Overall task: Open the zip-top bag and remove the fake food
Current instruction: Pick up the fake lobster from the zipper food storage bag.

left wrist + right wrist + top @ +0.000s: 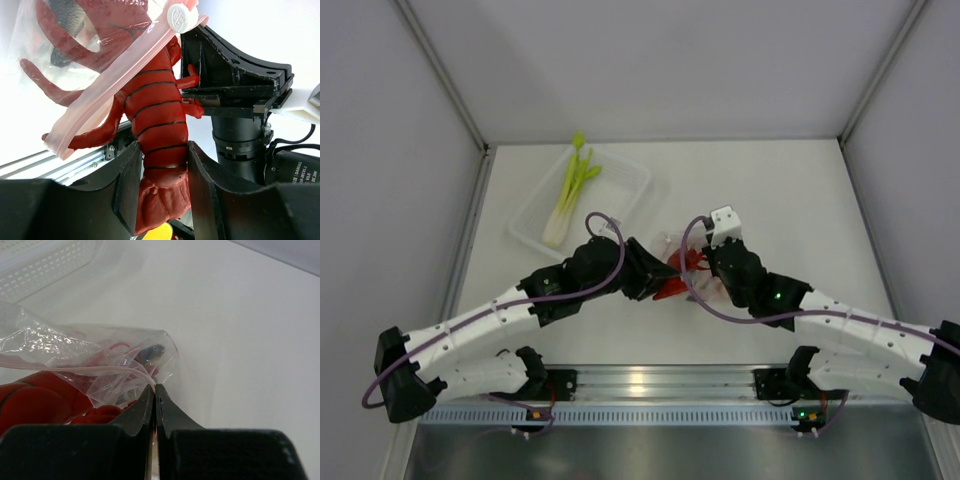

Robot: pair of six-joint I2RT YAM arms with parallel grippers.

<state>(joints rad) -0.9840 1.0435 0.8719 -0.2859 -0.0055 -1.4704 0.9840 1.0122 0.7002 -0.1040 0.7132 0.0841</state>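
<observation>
Nearest the arm bases, found the left hand (162, 167) clamped on the tail of the red lobster (155, 110). Saw the body drawn partly out past the pink zip strip (100, 100) of the zip-top bag (60, 45), with the claws inside the film. Just beyond, found the right hand (154, 392) pressed together on a fold of bag film beside the mouth, anchoring that edge. Made out the grey fish (67, 15) deeper in the bag, behind the claws. Farthest back, noted the leek (568, 195) lying in the clear tray (638, 172), well apart from both hands. Saw a small round white piece on the zip strip.

Judged the risks thus:
- Could snag the spread claws on the narrow mouth and drag the whole bag along.
- Could pull the thin film out of the right hand's slight pinch under that load.
- Could spill the fish onto the worktop (770, 190) by tipping the mouth downward.
</observation>
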